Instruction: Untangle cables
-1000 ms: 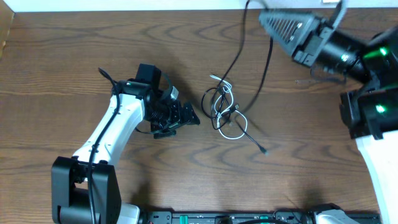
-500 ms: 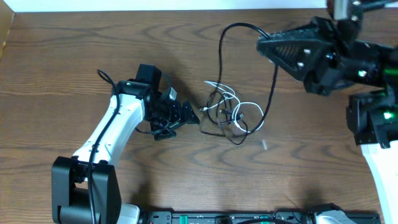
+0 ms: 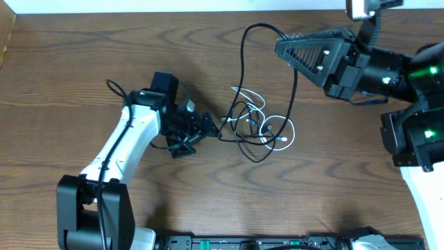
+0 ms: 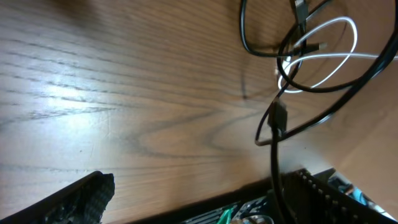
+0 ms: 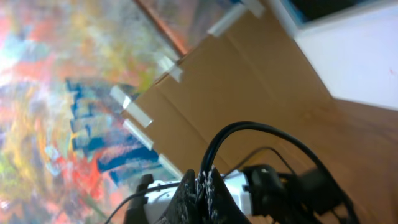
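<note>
Cables [image 3: 258,127] tangled on table [image 3: 69,69], right tool [image 3: 281,47] pinching a black one, left tool [image 3: 207,130] spread apart

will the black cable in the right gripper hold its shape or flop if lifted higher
Probably floppy: the black cable droops in a loose arc from the right gripper. Likely light, yet apt to drag the white cable tangled with it.

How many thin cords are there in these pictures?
3. One thin black cord hangs looped from the right gripper; a second black cord lies knotted near the left gripper; the white cord loops right of it. Others may be hidden.
</note>
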You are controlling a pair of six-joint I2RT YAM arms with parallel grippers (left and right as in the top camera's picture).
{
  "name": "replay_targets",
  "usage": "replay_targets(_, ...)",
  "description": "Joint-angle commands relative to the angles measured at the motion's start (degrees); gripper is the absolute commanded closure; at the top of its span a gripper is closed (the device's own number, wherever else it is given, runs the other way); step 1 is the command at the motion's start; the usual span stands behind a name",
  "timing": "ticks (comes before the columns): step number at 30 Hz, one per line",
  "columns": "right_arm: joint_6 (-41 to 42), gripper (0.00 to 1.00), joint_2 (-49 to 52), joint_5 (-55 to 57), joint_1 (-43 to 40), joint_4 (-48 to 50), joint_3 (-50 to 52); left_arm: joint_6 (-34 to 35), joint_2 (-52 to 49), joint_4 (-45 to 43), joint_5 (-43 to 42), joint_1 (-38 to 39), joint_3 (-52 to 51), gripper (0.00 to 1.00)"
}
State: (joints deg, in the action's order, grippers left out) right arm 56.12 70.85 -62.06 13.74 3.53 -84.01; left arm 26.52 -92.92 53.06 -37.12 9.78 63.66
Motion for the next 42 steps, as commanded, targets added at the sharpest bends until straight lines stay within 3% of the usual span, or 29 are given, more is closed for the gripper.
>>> replay_targets(1, -5.66, 0.99, -0.09, 4.92, 0.02, -10.27, -0.31, 5.97, -0.24, 0.72, -5.99, -5.86, 0.33, 0.07)
replay_targets(6, -5.33, 0.99, 0.98, 3.45, 1.11, -13.79, -0.31, 5.95, -0.24, 0.79, -33.83, -13.73, 0.33, 0.07)
replay_targets(11, 2.23, 0.99, 1.09, 2.10, 3.89, -4.57, -0.31, 3.54, -0.24, 0.94, -37.05, -16.44, 0.33, 0.07)
replay_targets(14, 4.35, 0.99, 1.07, 1.92, 4.79, 4.15, -0.31, 2.93, -0.24, 6.40, -38.60, -14.60, 0.33, 0.07)
replay_targets(17, -0.02, 0.99, 1.16, 4.24, 4.44, 1.57, -0.31, 2.93, -0.22, 10.40, -44.96, -13.64, 0.33, 0.07)
replay_targets(20, -7.39, 0.99, 1.16, 12.11, 3.67, -8.79, -0.31, 2.91, -0.20, 12.48, -52.54, -13.62, 0.33, 0.07)
replay_targets(23, -7.96, 0.99, 1.51, 15.85, 3.63, -17.27, -0.31, 5.73, -0.17, 12.48, -53.00, -13.79, 0.44, 0.07)
replay_targets(29, -11.30, 0.99, 3.56, 13.68, 6.84, -17.70, -0.31, 11.26, 1.46, 12.50, -53.02, -13.99, 2.47, 0.07)
replay_targets(35, -12.74, 0.99, 5.46, 13.68, 8.24, -18.16, -0.28, 19.54, 10.99, 11.41, -52.76, -13.99, 10.88, 0.07)
replay_targets(39, -13.46, 0.99, 6.01, 12.74, 8.98, -18.38, -0.28, 28.57, 16.96, 1.03, -45.00, -13.99, 16.55, 0.07)
replay_targets(42, -16.22, 0.99, 6.03, 10.62, 10.21, -18.64, -0.28, 41.16, 21.57, -9.64, -35.28, -13.99, 17.16, 0.07)
